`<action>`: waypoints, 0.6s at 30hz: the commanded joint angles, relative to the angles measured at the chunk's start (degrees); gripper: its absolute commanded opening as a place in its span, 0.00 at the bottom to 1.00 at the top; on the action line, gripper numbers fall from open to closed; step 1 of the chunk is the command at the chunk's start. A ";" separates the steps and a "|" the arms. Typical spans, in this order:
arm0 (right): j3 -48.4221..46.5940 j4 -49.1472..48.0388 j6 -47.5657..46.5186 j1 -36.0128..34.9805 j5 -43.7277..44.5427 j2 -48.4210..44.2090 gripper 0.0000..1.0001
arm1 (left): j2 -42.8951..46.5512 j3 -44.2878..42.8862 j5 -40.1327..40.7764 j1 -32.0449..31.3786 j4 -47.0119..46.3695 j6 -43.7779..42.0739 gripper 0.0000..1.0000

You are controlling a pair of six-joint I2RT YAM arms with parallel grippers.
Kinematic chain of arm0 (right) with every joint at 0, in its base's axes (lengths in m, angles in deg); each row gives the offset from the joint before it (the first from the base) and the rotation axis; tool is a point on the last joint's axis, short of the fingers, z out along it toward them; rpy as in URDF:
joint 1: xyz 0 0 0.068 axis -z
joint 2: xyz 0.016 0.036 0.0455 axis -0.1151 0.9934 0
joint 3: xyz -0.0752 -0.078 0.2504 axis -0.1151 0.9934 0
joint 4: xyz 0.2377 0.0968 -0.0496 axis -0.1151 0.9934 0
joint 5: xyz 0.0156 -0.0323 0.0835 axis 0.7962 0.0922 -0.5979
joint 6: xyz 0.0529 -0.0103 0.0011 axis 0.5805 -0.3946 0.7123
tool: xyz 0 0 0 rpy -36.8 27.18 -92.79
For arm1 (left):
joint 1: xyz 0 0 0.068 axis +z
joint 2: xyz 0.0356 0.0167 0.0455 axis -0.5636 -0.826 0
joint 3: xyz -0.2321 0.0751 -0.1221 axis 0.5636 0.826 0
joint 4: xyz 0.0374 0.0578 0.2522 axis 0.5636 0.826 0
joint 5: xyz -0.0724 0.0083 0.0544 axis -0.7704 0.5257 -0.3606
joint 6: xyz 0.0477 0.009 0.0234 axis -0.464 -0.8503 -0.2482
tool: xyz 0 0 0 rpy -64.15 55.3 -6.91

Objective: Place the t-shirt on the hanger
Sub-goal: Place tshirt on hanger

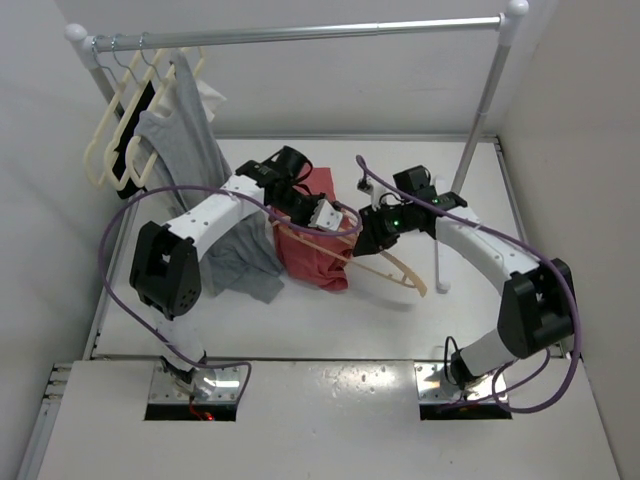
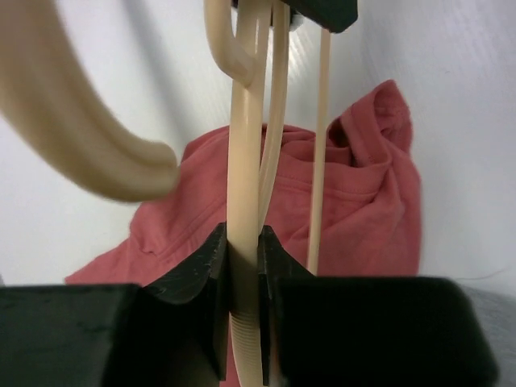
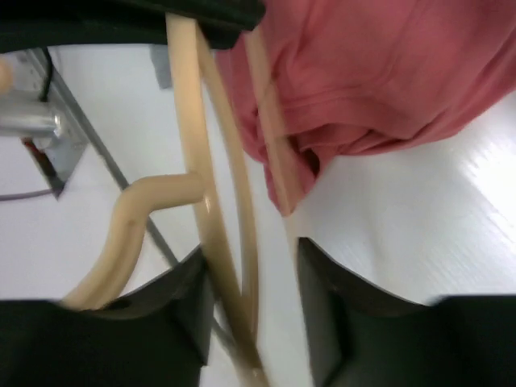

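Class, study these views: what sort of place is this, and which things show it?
Probably a robotics test cell staged as a laundry corner: two robot arms bolted to a white table, a clothes rail carrying cream hangers.

Coral-red t-shirt [image 1: 312, 258] crumpled in a heap, thin tan hanger [image 1: 392, 266] tilted, held up above it

Top view: my left gripper [image 1: 335, 220] covers part of the coral-red cotton t-shirt [image 1: 312, 258], and the thin tan-orange plastic hanger [image 1: 390, 265] disappears under both grippers, so I can't pick out its hook. Left wrist: a tan curve near the lens is blur, and the hanger is cut off at the top edge. Right wrist: the right gripper [image 3: 254, 270] straddles the hanger — pressing or not, I can't tell.
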 commanded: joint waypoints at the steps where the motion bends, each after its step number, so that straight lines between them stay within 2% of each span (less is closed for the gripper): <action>1: 0.44 -10.04 3.55 0.45 6.73 -4.17 0.47 | 2.27 -1.48 -7.01 1.16 3.78 0.38 0.00; 3: 1.84 -10.74 2.25 0.45 7.35 -5.67 0.73 | 2.27 -2.00 -8.24 1.17 4.48 0.38 0.00; 5: 3.33 -11.26 1.36 0.45 7.35 -6.90 0.79 | 2.27 -2.01 -8.94 1.70 5.19 -0.14 0.00; 8: 5.88 -13.45 0.30 -0.08 6.65 -9.70 0.83 | 2.80 -2.01 -9.83 2.22 5.72 -0.14 0.00; 13: 11.77 -19.52 -0.23 -0.08 3.32 -14.99 0.83 | 2.80 -2.01 -10.35 2.75 5.72 0.38 0.00; 18: 13.54 -22.17 0.92 -0.08 -0.02 -14.03 0.82 | 3.33 -2.01 -10.35 2.75 5.19 1.61 0.00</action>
